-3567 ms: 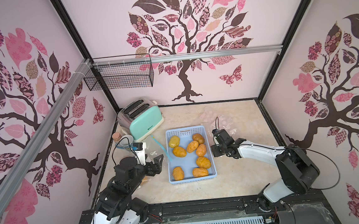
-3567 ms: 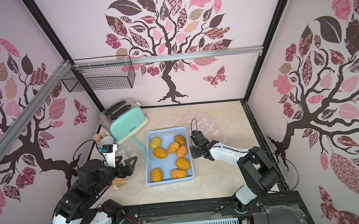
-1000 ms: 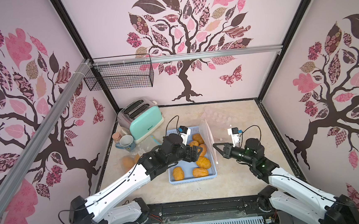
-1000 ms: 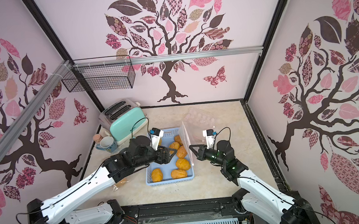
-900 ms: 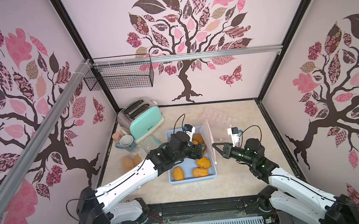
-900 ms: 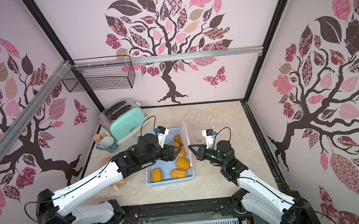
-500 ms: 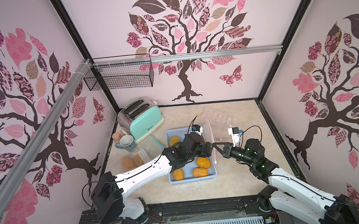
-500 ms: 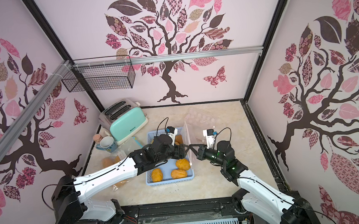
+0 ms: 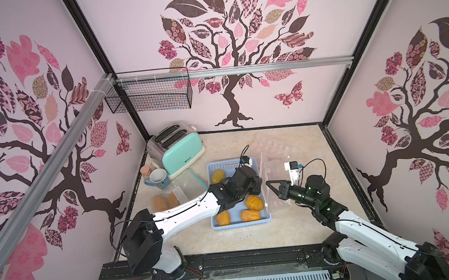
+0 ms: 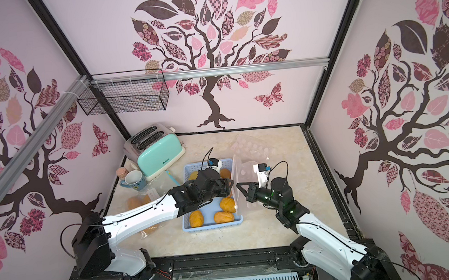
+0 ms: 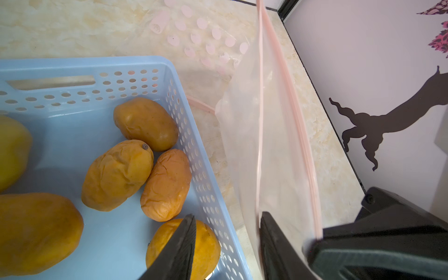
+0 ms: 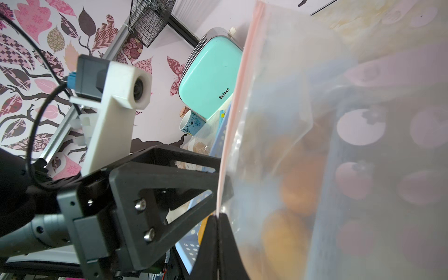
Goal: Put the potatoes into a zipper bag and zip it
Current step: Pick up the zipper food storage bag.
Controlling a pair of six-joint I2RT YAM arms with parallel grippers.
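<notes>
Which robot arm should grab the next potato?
Probably left: the left gripper is open right by the potatoes in the basket. The right gripper is busy, shut on the zipper bag, holding it upright.

The zipper bag (image 9: 272,169) stands between the left gripper (image 11: 228,217) and the right gripper (image 9: 267,182). Under the left gripper lies the basket (image 9: 240,225), with potatoes (image 9: 254,202) in it.

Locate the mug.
In both top views the mug sits by the left edge of the table, directly in front of the teal toaster, left of the blue basket.
</notes>
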